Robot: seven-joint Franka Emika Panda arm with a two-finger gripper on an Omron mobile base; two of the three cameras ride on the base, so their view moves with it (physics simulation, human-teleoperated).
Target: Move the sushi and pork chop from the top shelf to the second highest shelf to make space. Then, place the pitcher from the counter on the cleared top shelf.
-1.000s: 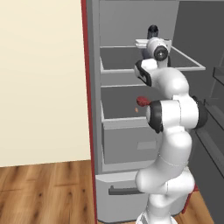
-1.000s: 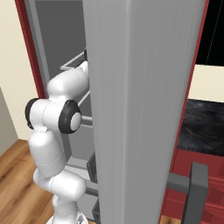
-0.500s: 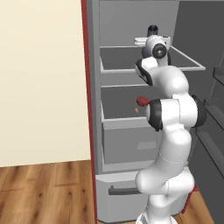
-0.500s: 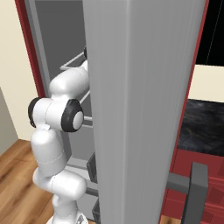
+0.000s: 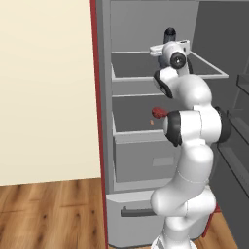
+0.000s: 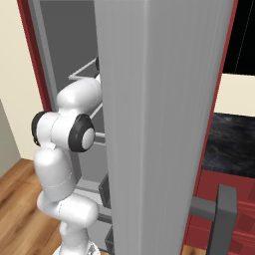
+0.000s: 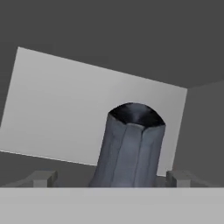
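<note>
Claw: your two-finger gripper (image 7: 111, 178) is released, its pale finger tips (image 7: 41, 178) standing wide on either side of the tall dark blue-grey pitcher (image 7: 130, 148) without touching it.
Pitcher: in the hand view you see it upright between the fingers, flared rim up, against the pale back wall of the fridge.
Left base view: you get the pitcher's dark top (image 5: 169, 33) poking up behind the white wrist, on the flat grey top shelf (image 5: 131, 68); the second highest shelf (image 5: 130, 111) below carries a small red item (image 5: 158, 113) near its right part.
Right base view: you see the tall grey fridge door (image 6: 159, 124) up close, hiding the shelves, and the black speckled counter (image 6: 230, 149) at far right.
Arm: you have it rising from the base, elbow bent, wrist reaching level into the top shelf.
</note>
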